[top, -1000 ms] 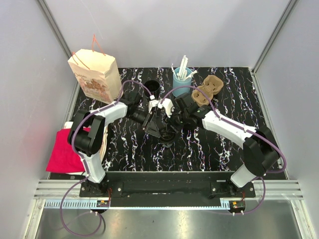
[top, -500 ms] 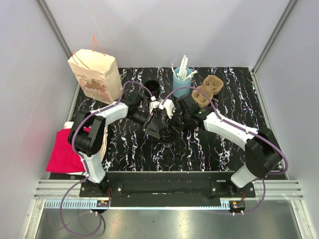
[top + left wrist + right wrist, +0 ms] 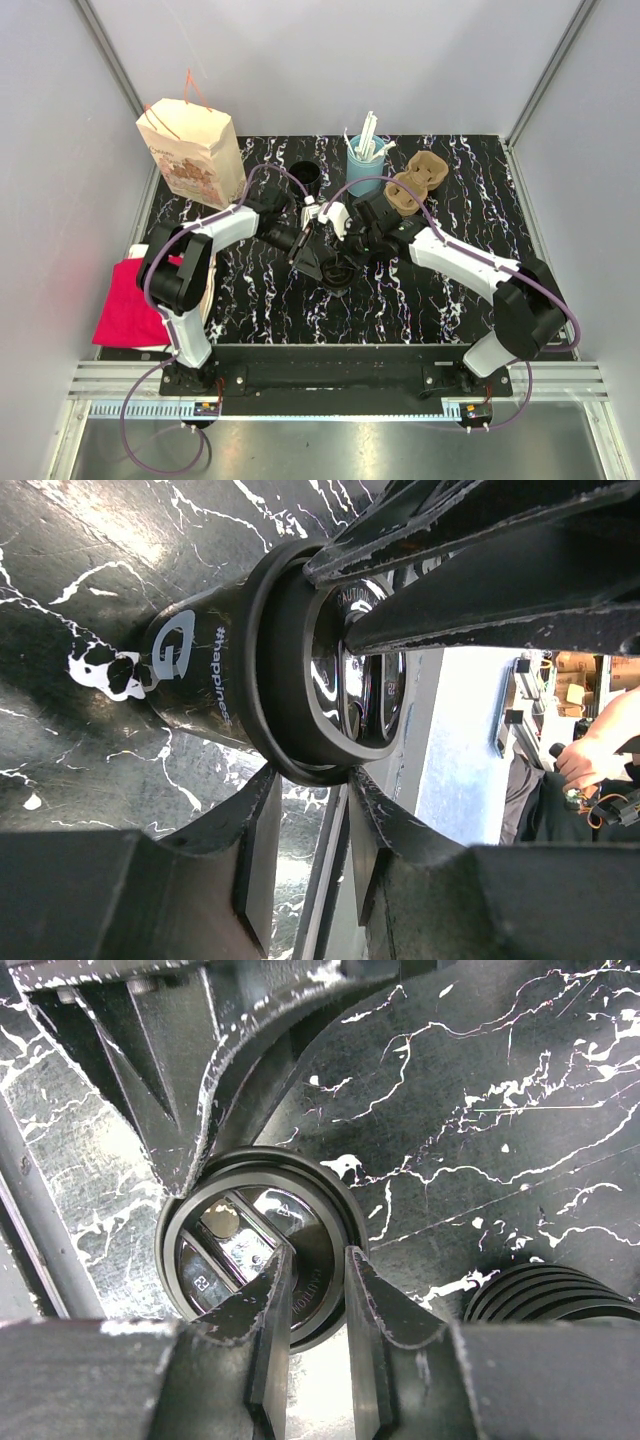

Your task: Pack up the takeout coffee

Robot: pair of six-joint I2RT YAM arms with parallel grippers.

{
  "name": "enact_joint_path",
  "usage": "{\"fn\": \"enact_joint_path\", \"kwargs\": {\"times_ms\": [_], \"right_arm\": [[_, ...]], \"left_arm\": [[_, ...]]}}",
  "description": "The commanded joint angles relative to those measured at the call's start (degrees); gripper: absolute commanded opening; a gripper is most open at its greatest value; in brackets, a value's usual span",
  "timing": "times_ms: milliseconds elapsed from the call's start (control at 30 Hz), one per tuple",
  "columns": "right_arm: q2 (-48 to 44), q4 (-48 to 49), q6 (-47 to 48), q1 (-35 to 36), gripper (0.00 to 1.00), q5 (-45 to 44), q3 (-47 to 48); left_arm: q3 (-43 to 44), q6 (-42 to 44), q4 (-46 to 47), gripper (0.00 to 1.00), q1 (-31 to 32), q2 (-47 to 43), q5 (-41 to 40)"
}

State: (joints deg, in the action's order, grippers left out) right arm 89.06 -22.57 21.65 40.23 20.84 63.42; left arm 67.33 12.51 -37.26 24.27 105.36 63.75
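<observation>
Top view: one lidded takeout coffee (image 3: 338, 272) stands mid-table on the black marbled table (image 3: 470, 290), with two grippers meeting over it, the left gripper (image 3: 324, 264) from the left and the right gripper (image 3: 349, 259) from behind right. Further back are one lidless black cup (image 3: 305, 175), one light-blue cup of straws (image 3: 364, 157), one brown cup carrier (image 3: 415, 180) and one paper bag (image 3: 190, 150). One pink cloth (image 3: 128, 305) lies at the left edge. The coffee is upright, its long axis vertical and its lid facing up.

Left wrist view: the left gripper (image 3: 312, 780) has a narrow gap, its tips at the lid's rim of the takeout coffee (image 3: 200, 680). I cannot tell whether they clamp it.

Right wrist view: the right gripper (image 3: 316, 1260) is closed to a narrow gap on the near rim of the lid of the takeout coffee (image 3: 225, 1250).
</observation>
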Motion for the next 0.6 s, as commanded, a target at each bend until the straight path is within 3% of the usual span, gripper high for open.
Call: {"fn": "enact_joint_path", "kwargs": {"times_ms": [0, 567], "right_arm": [[0.7, -1.7, 1.3, 1.1, 0.22, -1.8, -2.0], [1.1, -2.7, 2.6, 1.3, 0.21, -2.9, -4.4]], "left_arm": [[-0.7, 3.3, 2.0, 0.27, 3.4, 3.4, -11.7], [1.9, 2.9, 0.1, 0.23, 5.5, 6.5, -18.4]]}}
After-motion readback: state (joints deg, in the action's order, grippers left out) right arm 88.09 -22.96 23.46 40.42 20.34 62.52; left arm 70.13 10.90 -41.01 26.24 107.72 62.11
